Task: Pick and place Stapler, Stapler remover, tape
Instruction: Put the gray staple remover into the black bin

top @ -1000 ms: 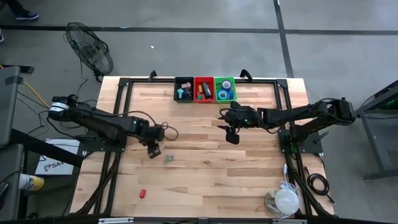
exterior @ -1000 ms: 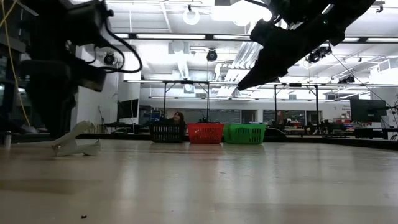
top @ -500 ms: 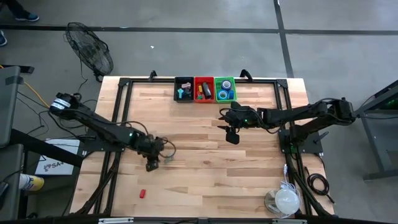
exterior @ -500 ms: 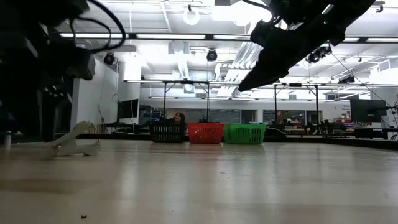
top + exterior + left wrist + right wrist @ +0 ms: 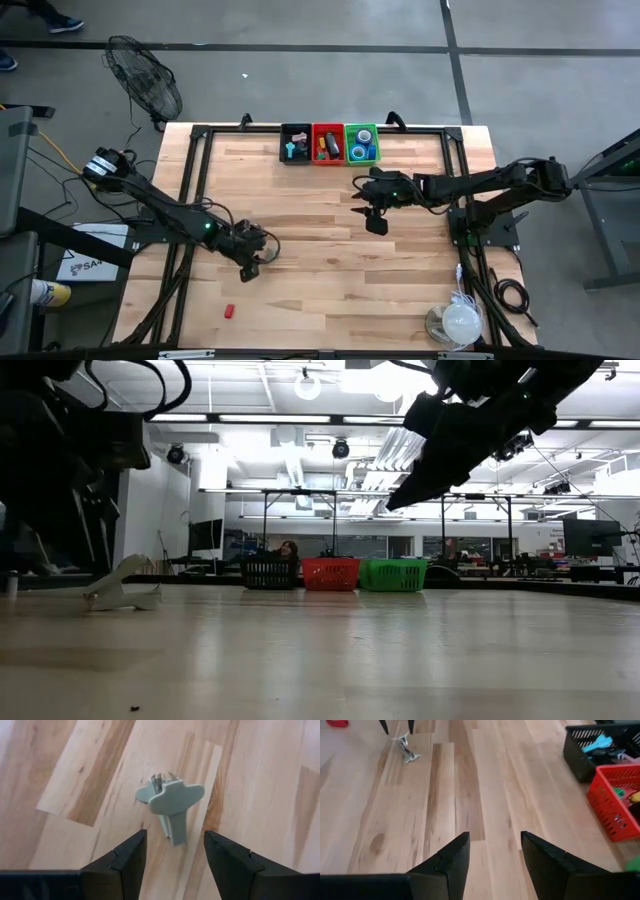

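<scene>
Left pincer (image 5: 172, 857) spread, hovering over pale grey plastic staple remover (image 5: 171, 806), lower-left desk (image 5: 330, 290). Right pincer (image 5: 492, 855) spread, mid-frame.

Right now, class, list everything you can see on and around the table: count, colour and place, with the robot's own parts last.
Staple remover: one, pale grey-green, on the wood at the table's left-centre.
Small red object: one, near the table's front-left edge.
Baskets: three at the far edge, black, red, green, each holding items.
Fan: one, dark, on the floor beyond the left corner.
White round object: one, front-right corner.
Left gripper: open, just above the staple remover.
Right gripper: open, hovering mid-table.
</scene>
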`<action>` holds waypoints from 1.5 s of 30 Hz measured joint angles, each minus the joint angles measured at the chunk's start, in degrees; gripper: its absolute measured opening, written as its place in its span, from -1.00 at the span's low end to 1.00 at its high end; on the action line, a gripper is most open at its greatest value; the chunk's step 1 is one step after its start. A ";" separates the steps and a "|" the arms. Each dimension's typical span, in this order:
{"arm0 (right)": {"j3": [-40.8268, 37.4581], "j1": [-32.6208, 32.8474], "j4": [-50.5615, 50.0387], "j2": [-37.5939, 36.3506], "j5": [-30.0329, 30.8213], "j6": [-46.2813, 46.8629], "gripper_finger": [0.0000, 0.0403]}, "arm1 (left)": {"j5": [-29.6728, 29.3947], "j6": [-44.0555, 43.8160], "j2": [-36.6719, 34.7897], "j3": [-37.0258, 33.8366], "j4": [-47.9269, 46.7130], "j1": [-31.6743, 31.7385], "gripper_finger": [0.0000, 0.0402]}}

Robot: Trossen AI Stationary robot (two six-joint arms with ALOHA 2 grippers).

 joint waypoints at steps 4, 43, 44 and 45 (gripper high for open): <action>-0.02 0.00 -2.15 0.00 -0.09 0.00 -0.15 | -0.05 -0.19 2.78 0.00 2.20 0.07 -0.04; -0.02 0.00 -3.47 0.02 0.76 0.22 -0.15 | -16.56 -2.45 10.30 1.25 7.92 1.13 -0.77; -0.02 0.00 -3.47 0.02 0.77 0.22 -0.15 | -17.06 -1.87 10.30 1.80 7.62 1.99 -0.78; -0.02 0.00 -3.47 0.02 0.76 0.22 -0.15 | -17.34 -0.75 10.30 2.36 7.30 3.13 -0.80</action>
